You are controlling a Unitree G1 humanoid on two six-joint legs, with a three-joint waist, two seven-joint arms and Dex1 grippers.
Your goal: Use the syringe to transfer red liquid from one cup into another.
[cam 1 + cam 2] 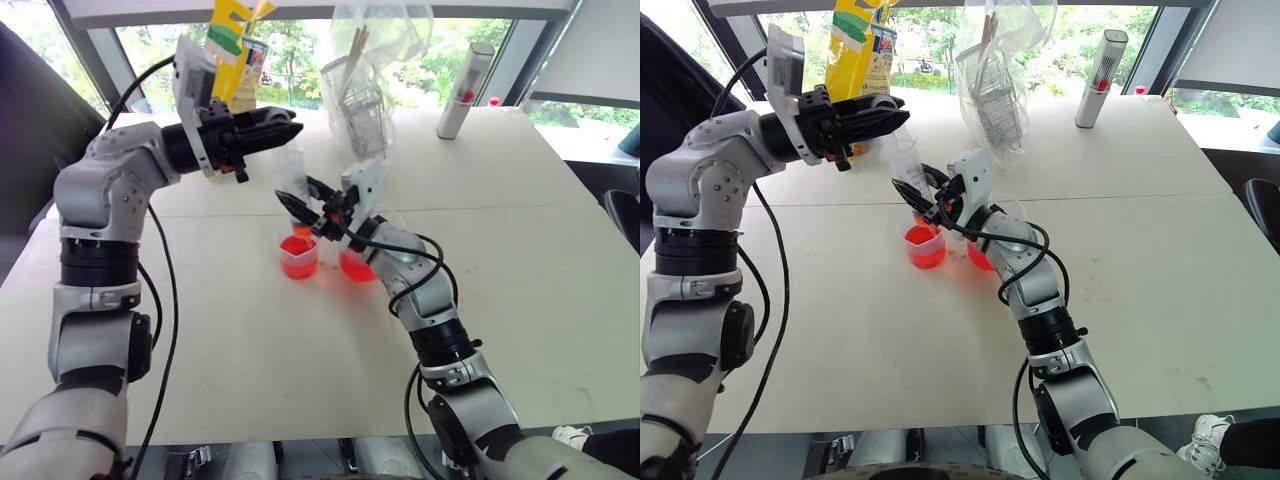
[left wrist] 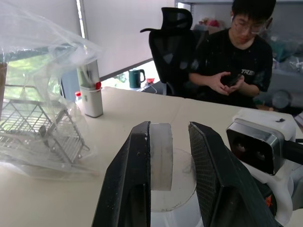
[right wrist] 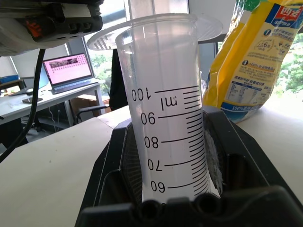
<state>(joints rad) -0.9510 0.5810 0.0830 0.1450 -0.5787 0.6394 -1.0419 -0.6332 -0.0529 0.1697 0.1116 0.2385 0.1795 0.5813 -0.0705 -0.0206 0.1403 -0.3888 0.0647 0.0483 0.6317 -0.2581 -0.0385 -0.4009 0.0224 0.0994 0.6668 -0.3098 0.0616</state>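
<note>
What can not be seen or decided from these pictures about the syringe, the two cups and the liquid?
- Syringe tip: hidden in the right wrist view by the right gripper; in the eye views too small to tell whether it dips into the red liquid.
- Syringe contents: the barrel looks clear above the gripper; the lower end shows red liquid; the part in the gripper is covered.
- Larger cup: mostly hidden behind the right arm.
- Plunger: sits between the left gripper fingers; its lower end is cut off.

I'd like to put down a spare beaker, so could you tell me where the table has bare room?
The white table is bare in front of the two clear red-filled cups, and to the right below the white-grey cylinder. It is crowded behind, around the plastic-wrapped wire basket and yellow bag.
</note>
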